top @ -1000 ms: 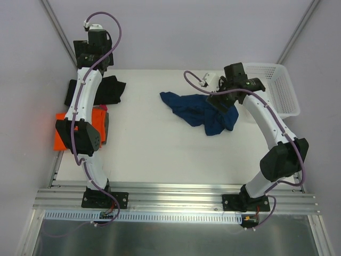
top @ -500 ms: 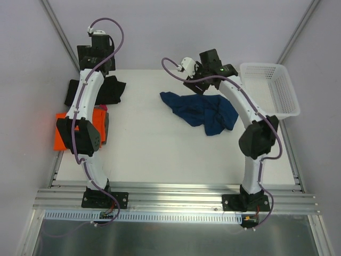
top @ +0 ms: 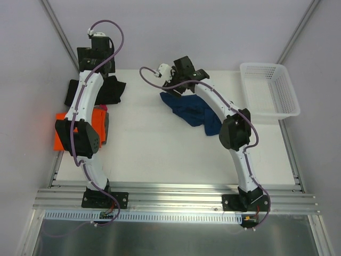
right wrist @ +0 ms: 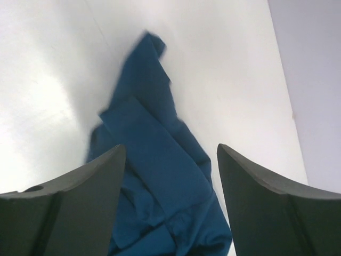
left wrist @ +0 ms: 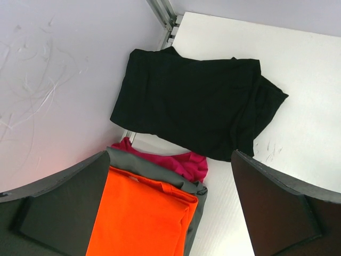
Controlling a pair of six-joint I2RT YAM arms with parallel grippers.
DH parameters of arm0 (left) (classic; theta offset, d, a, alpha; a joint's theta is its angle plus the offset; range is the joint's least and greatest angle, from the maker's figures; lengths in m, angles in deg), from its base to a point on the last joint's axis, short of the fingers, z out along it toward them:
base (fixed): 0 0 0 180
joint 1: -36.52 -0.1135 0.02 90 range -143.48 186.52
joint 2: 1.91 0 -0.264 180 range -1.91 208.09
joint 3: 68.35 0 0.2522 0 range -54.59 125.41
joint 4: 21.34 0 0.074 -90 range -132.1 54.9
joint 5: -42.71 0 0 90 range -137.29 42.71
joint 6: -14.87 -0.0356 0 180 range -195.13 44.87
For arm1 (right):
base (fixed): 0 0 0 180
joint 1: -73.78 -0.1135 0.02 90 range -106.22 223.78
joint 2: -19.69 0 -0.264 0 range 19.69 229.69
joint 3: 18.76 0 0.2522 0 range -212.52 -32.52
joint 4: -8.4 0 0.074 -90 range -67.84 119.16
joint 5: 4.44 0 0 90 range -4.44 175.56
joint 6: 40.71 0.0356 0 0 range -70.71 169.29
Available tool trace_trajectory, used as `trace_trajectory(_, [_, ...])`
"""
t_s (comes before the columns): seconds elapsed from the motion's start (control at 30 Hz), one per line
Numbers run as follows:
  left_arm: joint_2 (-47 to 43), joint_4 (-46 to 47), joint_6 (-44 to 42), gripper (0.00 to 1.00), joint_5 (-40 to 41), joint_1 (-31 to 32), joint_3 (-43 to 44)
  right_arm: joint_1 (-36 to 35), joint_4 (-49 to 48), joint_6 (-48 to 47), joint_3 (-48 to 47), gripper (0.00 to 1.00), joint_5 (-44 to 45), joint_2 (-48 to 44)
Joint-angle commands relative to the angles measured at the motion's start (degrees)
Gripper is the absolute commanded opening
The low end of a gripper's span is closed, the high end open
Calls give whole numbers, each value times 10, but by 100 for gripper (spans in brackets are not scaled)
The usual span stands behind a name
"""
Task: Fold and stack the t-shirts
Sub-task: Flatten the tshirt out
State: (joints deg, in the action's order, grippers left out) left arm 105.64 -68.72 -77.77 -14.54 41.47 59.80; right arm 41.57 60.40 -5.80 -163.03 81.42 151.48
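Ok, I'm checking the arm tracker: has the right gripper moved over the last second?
Yes. The right gripper has swung left, away from the white basket, to above the navy shirt at its left tip.

Bright, even light falls from overhead on the flat white surface point(top: 154, 149), and shadows stay faint and soft. In the right wrist view, hard glare washes out the surface's left side, and the crumpled navy blue cloth shirt point(right wrist: 160, 176) is smeared with blur. The left wrist view is crisp, with the folded bright orange cloth shirt point(left wrist: 144, 218) glowing, almost oversaturated.
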Motion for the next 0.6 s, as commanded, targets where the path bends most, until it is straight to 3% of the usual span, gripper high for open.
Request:
trace_trajectory(0.0, [-28, 1, -10, 99, -1, 6, 1, -29, -26, 10, -28, 73, -27, -6])
trace_trajectory(0.13, [-27, 1, -9, 99, -3, 6, 2, -51, -51, -8, 18, 75, -20, -10])
trace_trajectory(0.57, [-32, 1, -9, 99, -8, 6, -3, -54, -86, -8, 3, 75, 33, 61])
